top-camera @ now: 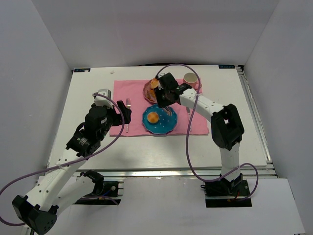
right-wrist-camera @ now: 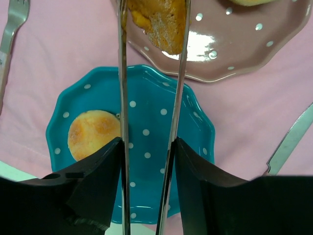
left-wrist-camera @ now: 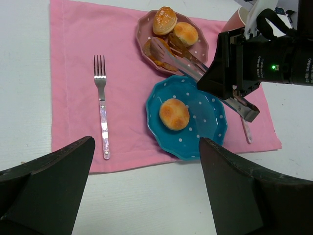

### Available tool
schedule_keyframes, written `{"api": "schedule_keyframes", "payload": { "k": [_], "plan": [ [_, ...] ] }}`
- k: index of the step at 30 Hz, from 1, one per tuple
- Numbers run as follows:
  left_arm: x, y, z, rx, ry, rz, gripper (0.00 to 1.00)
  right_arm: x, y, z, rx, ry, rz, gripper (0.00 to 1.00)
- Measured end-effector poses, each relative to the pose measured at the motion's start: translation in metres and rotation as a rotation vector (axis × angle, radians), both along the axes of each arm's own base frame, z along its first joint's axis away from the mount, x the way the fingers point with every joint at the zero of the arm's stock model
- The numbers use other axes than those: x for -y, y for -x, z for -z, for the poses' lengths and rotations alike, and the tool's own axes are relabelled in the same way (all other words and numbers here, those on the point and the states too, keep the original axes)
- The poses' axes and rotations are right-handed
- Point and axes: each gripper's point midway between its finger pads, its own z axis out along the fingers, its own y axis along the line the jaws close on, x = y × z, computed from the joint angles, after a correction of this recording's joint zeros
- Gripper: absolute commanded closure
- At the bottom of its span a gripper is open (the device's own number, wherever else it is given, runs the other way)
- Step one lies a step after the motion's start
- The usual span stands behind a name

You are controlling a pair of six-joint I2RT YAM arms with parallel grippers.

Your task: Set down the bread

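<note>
My right gripper (right-wrist-camera: 146,147) is shut on metal tongs (right-wrist-camera: 122,88), whose tips pinch a longer brown pastry (right-wrist-camera: 159,19) at the near rim of the pink plate (right-wrist-camera: 234,54). A round golden roll (right-wrist-camera: 94,133) lies on the blue dotted plate (right-wrist-camera: 156,117) just below. In the left wrist view two more round rolls (left-wrist-camera: 165,19) (left-wrist-camera: 186,33) sit on the pink plate (left-wrist-camera: 195,49), and the tongs (left-wrist-camera: 176,56) reach in from the right. My left gripper (left-wrist-camera: 146,142) is open and empty, hovering over the mat's left side. In the top view the right gripper (top-camera: 166,98) is above both plates.
A pink mat (top-camera: 134,93) lies under both plates. A fork (left-wrist-camera: 101,105) lies on its left part, and a knife (right-wrist-camera: 288,142) lies to the right of the blue plate. A pink cup (top-camera: 190,79) stands at the mat's far right corner. White walls surround the table.
</note>
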Motion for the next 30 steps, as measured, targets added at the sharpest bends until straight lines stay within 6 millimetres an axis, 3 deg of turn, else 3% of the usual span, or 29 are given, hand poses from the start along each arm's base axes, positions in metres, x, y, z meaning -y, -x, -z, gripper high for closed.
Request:
{"api": "schedule_keyframes", "payload": {
  "k": [6,15,18,22,26,30],
  "plan": [
    [0.000,0.000,0.000,0.000,0.000,0.000,0.02,-0.002,0.003,0.004,-0.016,-0.014,-0.005,0.63],
    [0.000,0.000,0.000,0.000,0.000,0.000,0.02,-0.002,0.003,-0.006,-0.001,-0.029,0.006,0.64],
    [0.000,0.000,0.001,-0.001,0.000,0.000,0.02,0.001,0.004,-0.027,0.035,-0.045,0.013,0.63],
    [0.000,0.000,0.003,-0.003,0.003,-0.001,0.02,0.010,0.008,-0.073,0.118,-0.089,0.026,0.63],
    [0.002,0.000,0.008,-0.009,0.011,0.004,0.02,0.035,0.033,-0.112,0.196,-0.128,0.046,0.63],
    [0.005,0.000,0.011,-0.012,0.025,0.013,0.02,0.066,0.070,-0.117,0.219,-0.146,0.059,0.63]
  ]
}}
